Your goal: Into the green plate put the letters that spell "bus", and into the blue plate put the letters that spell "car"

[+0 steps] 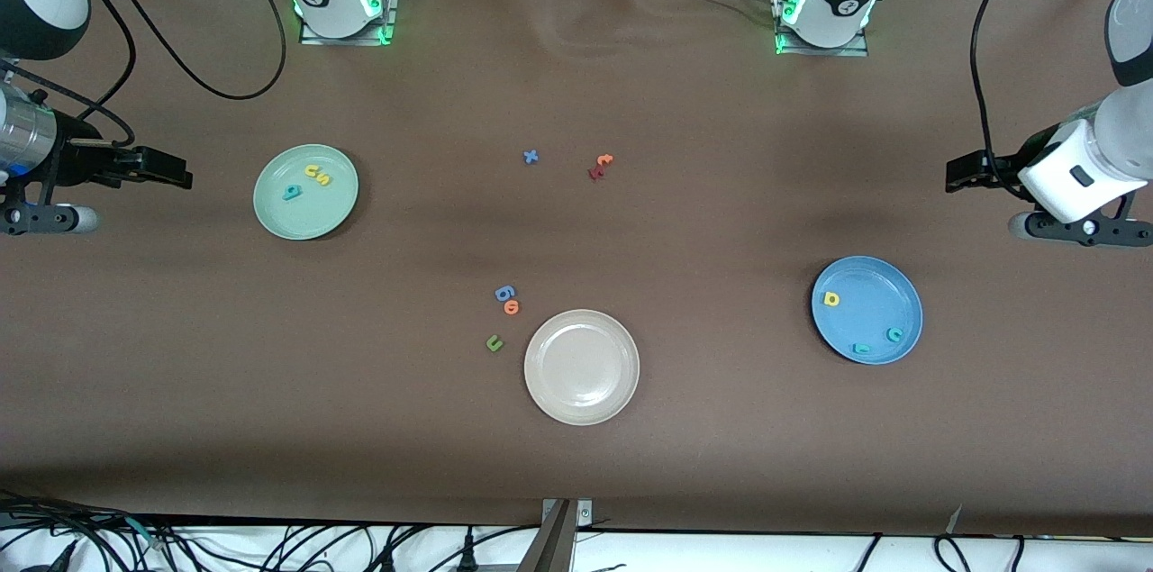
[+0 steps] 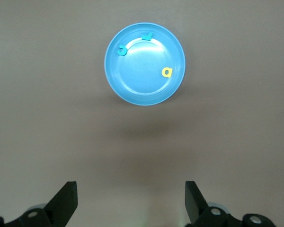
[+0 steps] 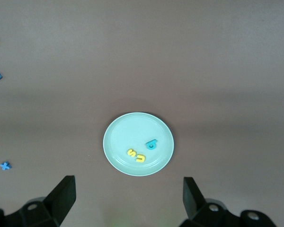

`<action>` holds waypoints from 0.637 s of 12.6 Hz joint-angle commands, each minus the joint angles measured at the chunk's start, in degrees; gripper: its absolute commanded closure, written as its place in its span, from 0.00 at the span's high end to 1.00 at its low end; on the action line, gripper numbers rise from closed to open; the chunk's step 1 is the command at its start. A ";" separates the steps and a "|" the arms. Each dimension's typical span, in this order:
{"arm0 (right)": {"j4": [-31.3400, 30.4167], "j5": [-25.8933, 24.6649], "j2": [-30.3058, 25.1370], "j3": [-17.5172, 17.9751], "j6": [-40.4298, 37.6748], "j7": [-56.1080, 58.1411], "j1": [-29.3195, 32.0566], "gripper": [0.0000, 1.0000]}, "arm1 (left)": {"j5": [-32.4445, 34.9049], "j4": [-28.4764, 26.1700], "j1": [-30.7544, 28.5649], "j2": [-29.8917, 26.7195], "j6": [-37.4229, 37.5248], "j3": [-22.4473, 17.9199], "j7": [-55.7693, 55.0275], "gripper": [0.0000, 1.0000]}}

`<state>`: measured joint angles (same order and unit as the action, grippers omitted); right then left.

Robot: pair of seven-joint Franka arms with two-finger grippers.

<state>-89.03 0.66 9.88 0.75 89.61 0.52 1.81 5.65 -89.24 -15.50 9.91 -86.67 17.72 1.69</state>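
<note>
On the brown table [image 1: 576, 464], the green plate [image 1: 279, 216] holds teal "b" [image 1: 292, 192], yellow "u" [image 1: 313, 170] and "s" [image 1: 323, 179]; the blue plate [image 1: 887, 284] holds "c" [image 1: 894, 334], "a" [image 1: 831, 299], "r" [image 1: 862, 349]. At the beige plate's [image 1: 581, 401] ten o'clock lie spare letters [image 1: 505, 300]. Left end effector [image 1: 962, 173] and right end effector [image 1: 171, 168] hover released.

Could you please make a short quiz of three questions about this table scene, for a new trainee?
1. True or false: the beige plate holds a letter.
2. Which plate holds the yellow "a"? A) the green plate B) the blue plate C) the beige plate
3. Fill in: the dark green "u" lies on the ____, beside the beige plate.

Key:
1. False. It holds nothing.
2. B. The teal "c" and teal "r" lie there too. The teal "b", yellow "u" and yellow "s" lie in the green plate.
3. Table.

Both the left gripper and right gripper are open and hold nothing.
</note>
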 commanded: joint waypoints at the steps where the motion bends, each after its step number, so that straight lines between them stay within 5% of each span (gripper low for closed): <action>1: 0.96 -0.57 0.06 0.92 -0.58 0.45 0.92 1.00 | -4.13 1.60 11.97 -2.53 2.82 -13.83 1.56 1.00; 4: 0.96 -0.57 -0.03 0.92 -0.58 0.36 0.92 1.00 | -4.41 6.61 11.98 -2.62 4.40 -13.85 1.47 1.00; 8: 0.96 -0.57 0.06 0.92 -0.58 0.36 0.92 1.00 | -4.68 5.48 11.90 -3.14 4.40 -14.46 4.01 1.00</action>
<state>-89.03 0.66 9.88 0.75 89.61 0.52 1.83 2.92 -83.70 -4.10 7.07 -82.99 4.58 3.45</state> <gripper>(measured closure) 0.000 0.000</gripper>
